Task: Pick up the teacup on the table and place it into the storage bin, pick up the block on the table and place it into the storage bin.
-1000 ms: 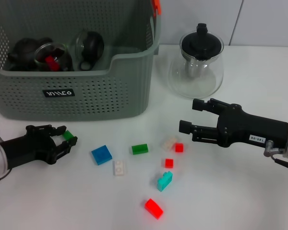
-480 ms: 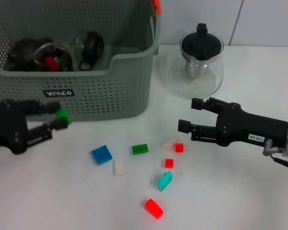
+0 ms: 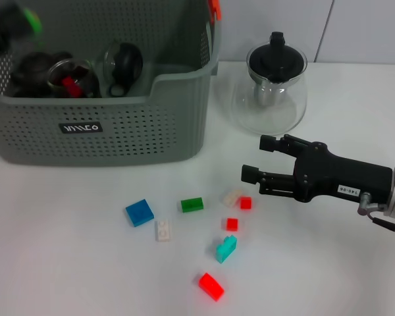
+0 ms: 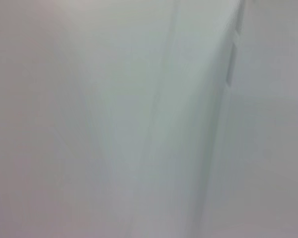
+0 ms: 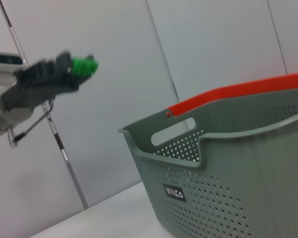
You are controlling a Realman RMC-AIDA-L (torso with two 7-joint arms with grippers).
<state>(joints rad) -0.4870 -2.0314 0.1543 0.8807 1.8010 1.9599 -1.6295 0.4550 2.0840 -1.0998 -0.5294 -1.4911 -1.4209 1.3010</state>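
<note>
The left claw (image 3: 10, 23) holds a green block (image 3: 31, 16) above the bin (image 3: 178, 135); eight blocks remain on the table (image 3: 85, 263), right claw (image 3: 257, 161) wide.

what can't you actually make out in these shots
- Left gripper: head view, blurred and cut by the top-left edge; it grips a green block, seen in the right wrist view.
- Left wrist view: featureless pale blur.
- Storage bin contents: dark items partly hidden by its wall.
</note>
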